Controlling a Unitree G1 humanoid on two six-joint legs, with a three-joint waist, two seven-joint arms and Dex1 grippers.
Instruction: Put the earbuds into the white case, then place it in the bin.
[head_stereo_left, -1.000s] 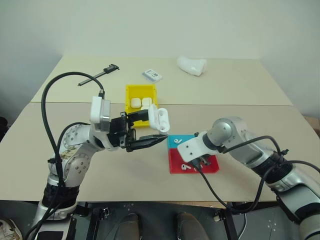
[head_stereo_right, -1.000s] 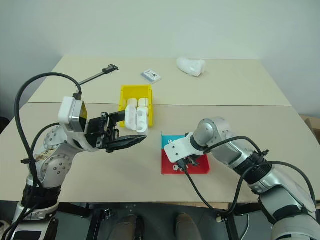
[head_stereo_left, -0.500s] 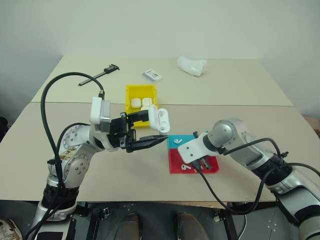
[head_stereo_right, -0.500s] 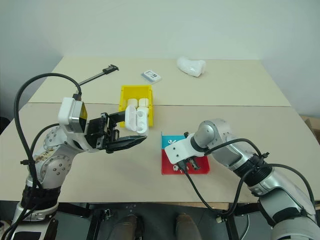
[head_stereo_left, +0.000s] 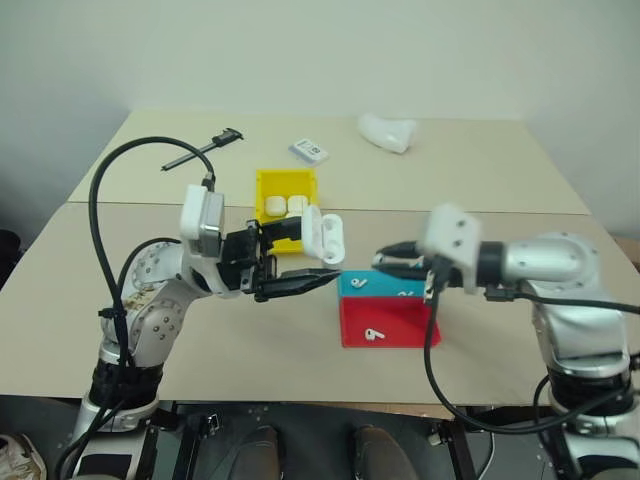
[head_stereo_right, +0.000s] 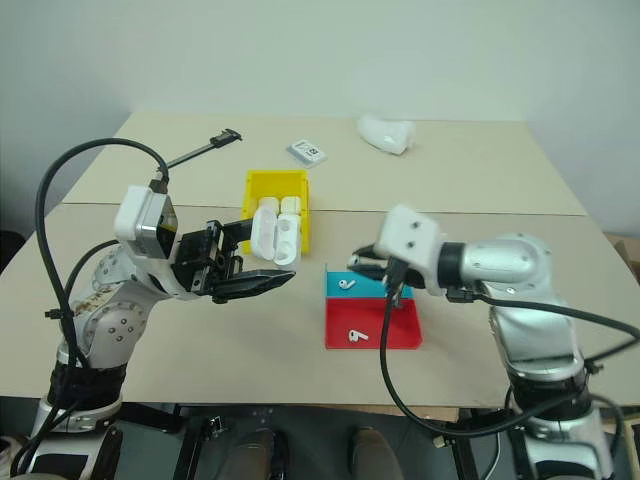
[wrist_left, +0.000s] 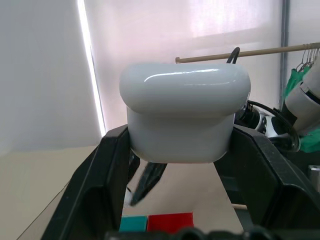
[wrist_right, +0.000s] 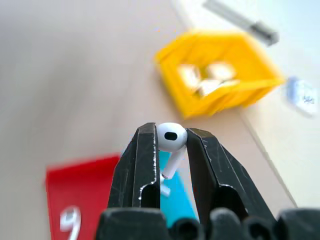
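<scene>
Centre frame, your left jaws (head_stereo_left: 312, 252) pinch the small glossy white flip-lid case (head_stereo_left: 324, 236), lid open; right jaws (wrist_right: 172, 150) pinch one tiny white stemmed earbud (wrist_right: 171, 139). Next, seat it carefully inside the case.

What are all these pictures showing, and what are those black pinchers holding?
This is a robot with two arms. Two pictures come from cameras in its head, looking down at a beige table. The other two come from little cameras on its wrists, looking along its fingers.

The left gripper is shut on a small glossy white rounded case with its lid flipped open. The right gripper pinches a tiny white stemmed earbud above the table.

On the table sits a flat red-and-blue tray with more little earbuds on it, and a bright yellow plastic bin with white things inside. Farther back lie a lumpy white object, a small card and a thin black tool.
</scene>
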